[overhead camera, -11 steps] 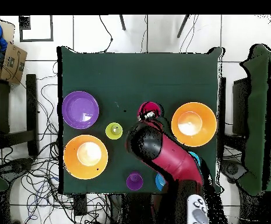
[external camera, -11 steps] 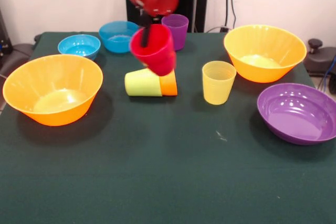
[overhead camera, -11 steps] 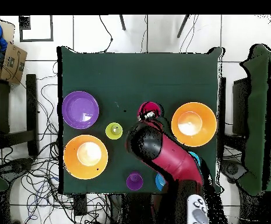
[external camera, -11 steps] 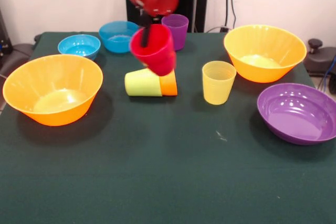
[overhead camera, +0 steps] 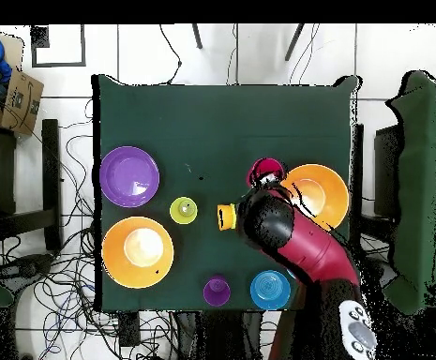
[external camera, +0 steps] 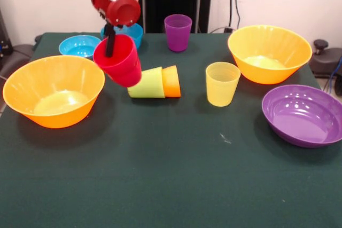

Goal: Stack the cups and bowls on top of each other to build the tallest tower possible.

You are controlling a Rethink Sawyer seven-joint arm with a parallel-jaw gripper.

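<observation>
My gripper (external camera: 110, 46) is shut on the rim of the red cup (external camera: 120, 62), with one black finger inside it, and holds it tilted above the table. The cup hangs between the left orange bowl (external camera: 53, 90) and the lime green cup (external camera: 148, 84), which lies on its side nested with the orange cup (external camera: 172, 81). The yellow cup (external camera: 222, 83) and the purple cup (external camera: 178, 32) stand upright. The overhead view shows the red cup (overhead camera: 266, 172) beside an orange bowl (overhead camera: 317, 192), with the arm (overhead camera: 292, 239) over the gripper.
A second orange bowl (external camera: 270, 53) sits at the back right and the purple bowl (external camera: 304, 115) at the right. The cyan bowl (external camera: 79, 45) and the deeper blue bowl (external camera: 132, 31) sit at the back left behind the gripper.
</observation>
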